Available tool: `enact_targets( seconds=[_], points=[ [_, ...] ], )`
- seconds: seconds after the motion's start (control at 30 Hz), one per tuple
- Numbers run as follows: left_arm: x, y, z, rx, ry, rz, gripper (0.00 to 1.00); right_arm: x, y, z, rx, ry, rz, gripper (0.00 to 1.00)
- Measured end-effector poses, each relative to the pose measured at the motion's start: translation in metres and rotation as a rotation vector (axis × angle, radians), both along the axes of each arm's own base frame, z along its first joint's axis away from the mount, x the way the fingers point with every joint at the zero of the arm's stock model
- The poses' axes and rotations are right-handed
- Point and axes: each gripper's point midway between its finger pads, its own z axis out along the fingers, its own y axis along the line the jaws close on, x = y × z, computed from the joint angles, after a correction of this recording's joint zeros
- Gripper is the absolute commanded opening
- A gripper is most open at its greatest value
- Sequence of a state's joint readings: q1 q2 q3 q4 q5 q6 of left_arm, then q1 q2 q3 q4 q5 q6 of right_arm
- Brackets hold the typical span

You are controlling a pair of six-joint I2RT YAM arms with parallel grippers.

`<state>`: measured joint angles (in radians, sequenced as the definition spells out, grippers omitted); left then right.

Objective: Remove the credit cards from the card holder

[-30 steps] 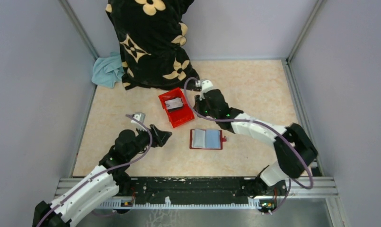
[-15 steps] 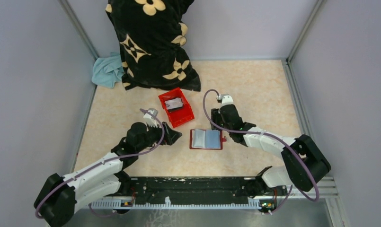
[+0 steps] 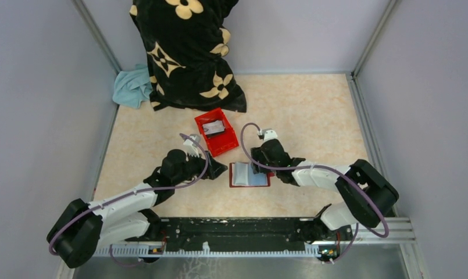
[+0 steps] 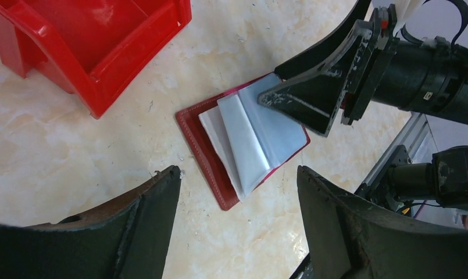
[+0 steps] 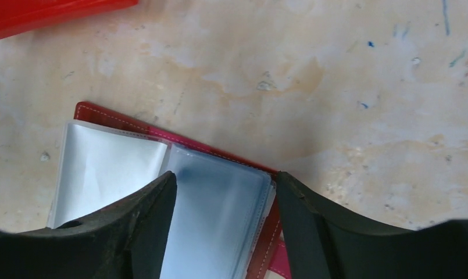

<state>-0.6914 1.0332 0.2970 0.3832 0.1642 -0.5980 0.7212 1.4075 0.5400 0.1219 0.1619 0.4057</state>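
Both apart — right fingers (image 5: 139, 232) over open card holder (image 5: 110, 165), left fingers (image 4: 135, 232) just beside.

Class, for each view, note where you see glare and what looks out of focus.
Top external: even light, soft shadows, no strong glare. Left wrist: sheen on the card holder plastic sleeves and the red box; its own fingers loom dark and soft. Right wrist: own fingers blurred, the table sharp.
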Motion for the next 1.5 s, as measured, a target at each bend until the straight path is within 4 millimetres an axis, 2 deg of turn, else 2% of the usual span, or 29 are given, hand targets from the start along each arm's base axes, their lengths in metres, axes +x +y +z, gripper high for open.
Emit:
enact_targets(
  seconds=[0.07, 0.2, 0.53, 0.77, 0.9, 1.0, 1.17, 1.23, 1.3, 1.33, 1.4, 1.43, 1.5],
  points=[
    [0.000, -0.001, 0.001, -0.006, 0.000, -0.002, 0.79, -0.005, 0.008, 0.001, -0.003, -0.004, 0.019, 0.76],
    [0.000, -0.004, 0.002, -0.021, 0.002, -0.008, 0.78, -0.016, 0.017, 0.002, -0.028, -0.015, 0.032, 0.85],
    [-0.004, -0.004, -0.001, -0.033, 0.004, -0.024, 0.77, -0.045, 0.022, 0.001, -0.158, -0.029, -0.005, 0.88],
    [-0.010, 0.000, -0.002, -0.042, -0.004, -0.029, 0.77, -0.049, 0.026, -0.006, -0.177, -0.008, -0.059, 0.71],
    [-0.015, 0.003, -0.005, -0.043, -0.005, -0.029, 0.77, -0.048, 0.030, -0.005, -0.148, -0.006, -0.085, 0.44],
    [-0.018, 0.006, -0.007, -0.043, -0.004, -0.028, 0.76, -0.045, 0.035, -0.003, -0.119, -0.012, -0.103, 0.28],
    [-0.018, 0.007, -0.003, -0.048, -0.013, -0.022, 0.76, -0.042, 0.043, -0.004, -0.113, -0.006, -0.104, 0.11],
    [-0.018, 0.007, -0.003, -0.048, -0.015, -0.020, 0.76, -0.042, 0.047, -0.003, -0.105, -0.004, -0.100, 0.08],
    [-0.018, 0.008, -0.003, -0.048, -0.014, -0.020, 0.76, -0.041, 0.048, -0.003, -0.100, -0.005, -0.099, 0.11],
    [-0.018, 0.008, -0.003, -0.049, -0.012, -0.019, 0.76, -0.041, 0.048, -0.003, -0.099, -0.005, -0.098, 0.19],
    [-0.018, 0.008, -0.003, -0.051, -0.009, -0.017, 0.77, -0.041, 0.049, -0.003, -0.099, -0.006, -0.095, 0.44],
    [-0.018, 0.008, -0.003, -0.052, -0.009, -0.017, 0.79, -0.041, 0.049, -0.003, -0.099, -0.006, -0.097, 0.54],
    [-0.018, 0.008, -0.003, -0.054, -0.008, -0.015, 0.86, -0.041, 0.049, -0.001, -0.100, -0.011, -0.091, 0.65]
  ],
)
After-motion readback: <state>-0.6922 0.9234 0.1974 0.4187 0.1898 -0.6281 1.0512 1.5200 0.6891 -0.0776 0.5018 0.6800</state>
